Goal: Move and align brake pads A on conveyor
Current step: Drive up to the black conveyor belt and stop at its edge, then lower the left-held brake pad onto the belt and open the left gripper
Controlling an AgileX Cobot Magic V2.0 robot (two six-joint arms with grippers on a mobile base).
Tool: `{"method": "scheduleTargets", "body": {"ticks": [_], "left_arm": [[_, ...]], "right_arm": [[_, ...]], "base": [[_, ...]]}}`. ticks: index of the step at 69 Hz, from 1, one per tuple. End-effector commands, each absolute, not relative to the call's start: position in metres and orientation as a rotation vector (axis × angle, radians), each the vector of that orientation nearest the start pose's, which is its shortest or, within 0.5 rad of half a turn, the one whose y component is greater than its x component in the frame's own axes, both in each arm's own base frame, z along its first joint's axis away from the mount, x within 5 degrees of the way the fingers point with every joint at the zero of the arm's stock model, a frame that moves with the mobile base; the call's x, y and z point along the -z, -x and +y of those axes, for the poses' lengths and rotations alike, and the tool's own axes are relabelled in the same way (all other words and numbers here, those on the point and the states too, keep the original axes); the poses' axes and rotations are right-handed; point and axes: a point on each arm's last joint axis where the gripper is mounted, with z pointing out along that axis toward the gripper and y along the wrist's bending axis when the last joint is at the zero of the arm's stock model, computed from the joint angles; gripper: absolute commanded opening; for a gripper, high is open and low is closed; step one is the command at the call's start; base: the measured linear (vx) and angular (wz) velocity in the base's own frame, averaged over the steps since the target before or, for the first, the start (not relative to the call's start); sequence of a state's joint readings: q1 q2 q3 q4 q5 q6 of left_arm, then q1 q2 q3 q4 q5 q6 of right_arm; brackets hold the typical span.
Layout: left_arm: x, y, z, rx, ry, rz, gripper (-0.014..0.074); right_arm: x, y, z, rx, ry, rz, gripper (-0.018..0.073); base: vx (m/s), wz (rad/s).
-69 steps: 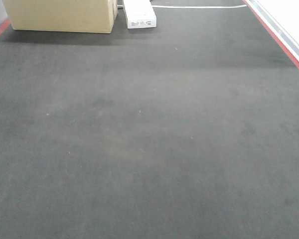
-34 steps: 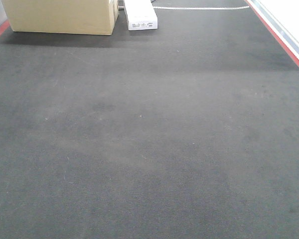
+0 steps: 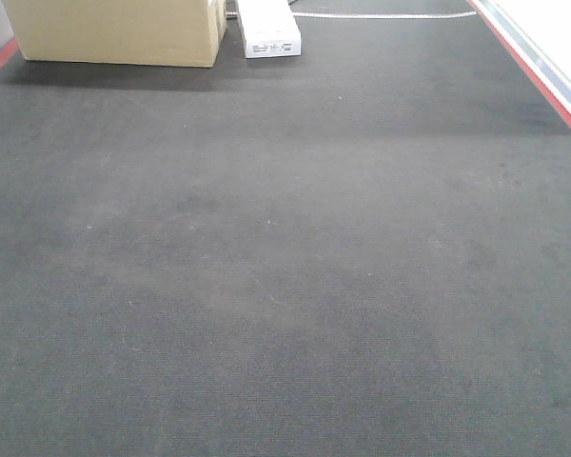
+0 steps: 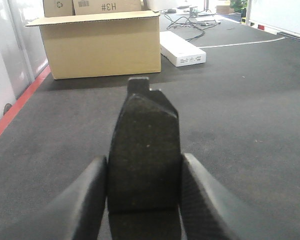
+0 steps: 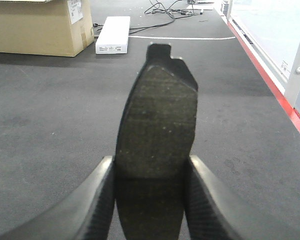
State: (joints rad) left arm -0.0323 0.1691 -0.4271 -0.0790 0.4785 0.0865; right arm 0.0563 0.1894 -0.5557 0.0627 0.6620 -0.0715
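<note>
Left gripper (image 4: 144,172): jaws closed on nothing, pointing forward over conveyor (image 3: 285,267). Right gripper (image 5: 151,170): jaws likewise closed on nothing, over same belt. Cardboard box (image 3: 114,33) at far end.

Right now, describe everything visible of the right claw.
The right claw is empty, its dark fingers closed together. It points away over the charcoal felt-like conveyor belt.
</note>
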Motion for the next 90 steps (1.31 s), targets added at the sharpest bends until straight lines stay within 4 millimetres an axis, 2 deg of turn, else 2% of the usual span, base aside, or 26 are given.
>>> {"method": "scheduleTargets", "body": {"ticks": [1,30,36,42,56,62,71,90], "left_arm": [[-0.32,-0.047,-0.005,0.051,-0.056,1.584,-0.0006],[-0.318,-0.047,-0.005,0.059,-0.051,1.609,-0.0006],[-0.317,-0.052,-0.005,0.096,-0.012,1.64,-0.0006],[-0.319,-0.067,-0.006,0.117,0.011,1.738,-0.0006],[-0.322,-0.123,-0.008,0.133,0.041,2.016,-0.0006],[-0.315,-0.146,-0.009,0.142,0.066,2.115,-0.0006],[-0.298,-0.173,-0.01,0.136,0.074,2.23,-0.0006],[-0.248,-0.22,-0.011,0.108,0.083,2.434,0.0005]], "right_arm": [[-0.341,-0.036,0.005,-0.046,0.091,1.669,-0.0006],[-0.341,-0.036,0.005,-0.046,0.091,1.669,-0.0006],[-0.341,-0.036,0.005,-0.046,0.091,1.669,-0.0006],[-0.341,-0.036,0.005,-0.046,0.091,1.669,-0.0006],[-0.341,-0.036,0.005,-0.046,0.091,1.669,-0.0006],[-0.341,-0.036,0.005,-0.046,0.091,1.669,-0.0006],[-0.341,-0.036,0.005,-0.046,0.091,1.669,-0.0006],[-0.341,-0.036,0.005,-0.046,0.091,1.669,-0.0006]], "base": [[0.0,0.0],[0.0,0.0],[0.0,0.0],[0.0,0.0],[0.0,0.0],[0.0,0.0],[0.0,0.0],[0.0,0.0]]}}
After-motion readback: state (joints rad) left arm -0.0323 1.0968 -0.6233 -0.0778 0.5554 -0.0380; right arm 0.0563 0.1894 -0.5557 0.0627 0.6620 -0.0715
